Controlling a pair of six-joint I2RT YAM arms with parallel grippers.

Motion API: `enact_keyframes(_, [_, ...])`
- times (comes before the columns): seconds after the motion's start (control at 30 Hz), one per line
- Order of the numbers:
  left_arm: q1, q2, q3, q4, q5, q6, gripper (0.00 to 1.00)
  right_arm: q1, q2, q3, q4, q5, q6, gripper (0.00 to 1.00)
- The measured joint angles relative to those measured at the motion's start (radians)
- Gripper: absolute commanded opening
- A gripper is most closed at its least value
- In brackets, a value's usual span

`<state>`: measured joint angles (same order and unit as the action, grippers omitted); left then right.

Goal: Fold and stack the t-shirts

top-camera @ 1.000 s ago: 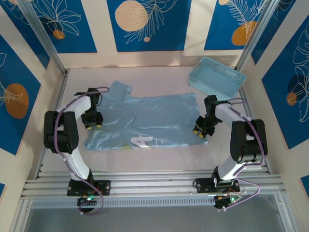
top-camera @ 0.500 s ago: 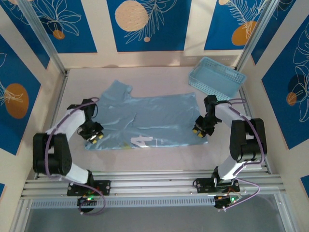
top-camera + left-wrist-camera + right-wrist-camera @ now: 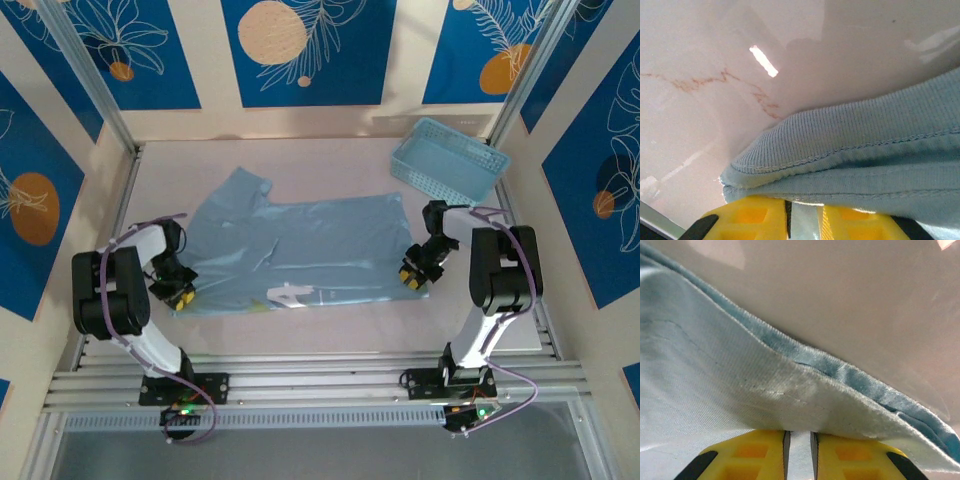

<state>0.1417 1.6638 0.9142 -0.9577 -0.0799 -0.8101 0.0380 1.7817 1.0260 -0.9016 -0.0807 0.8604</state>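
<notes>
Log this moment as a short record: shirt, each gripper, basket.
t-shirt: light blue, spread out on the table, not yet folded
left gripper: closed on the shirt's near left corner
right gripper: closed on the shirt's near right corner
basket: light blue lattice, far right, apart from the shirt

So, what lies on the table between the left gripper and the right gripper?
The light blue t-shirt, spread out, spans the stretch from left gripper to right gripper; the top view shows it.
</notes>
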Motion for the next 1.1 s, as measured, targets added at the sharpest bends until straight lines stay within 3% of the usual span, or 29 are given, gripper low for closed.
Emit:
enact_keyframes(0.4, [0.053, -0.188, -0.173, -0.07, -0.034, -0.057, 0.26, 0.061, -0.145, -0.176, -0.097, 0.034, 0.121, 0.26])
enact_keyframes(0.53, [0.071, -0.214, -0.121, -0.117, -0.037, -0.061, 0.35, 0.065, -0.201, -0.141, -0.121, 0.075, 0.134, 0.33])
enact_keyframes(0.63, [0.053, -0.211, 0.033, -0.108, -0.026, -0.061, 0.4, 0.068, -0.256, -0.054, -0.082, 0.089, 0.095, 0.42])
enact_keyframes(0.77, [-0.011, -0.094, 0.32, -0.035, 0.023, -0.019, 0.42, 0.072, -0.235, 0.111, 0.017, 0.106, -0.026, 0.43])
enact_keyframes(0.93, [-0.108, 0.198, 0.65, 0.09, 0.105, 0.086, 0.47, 0.072, 0.013, 0.381, 0.106, 0.145, -0.163, 0.45])
enact_keyframes(1.1, [-0.177, 0.461, 0.938, 0.117, 0.117, 0.194, 0.49, 0.077, 0.209, 0.53, 0.117, 0.19, -0.208, 0.46])
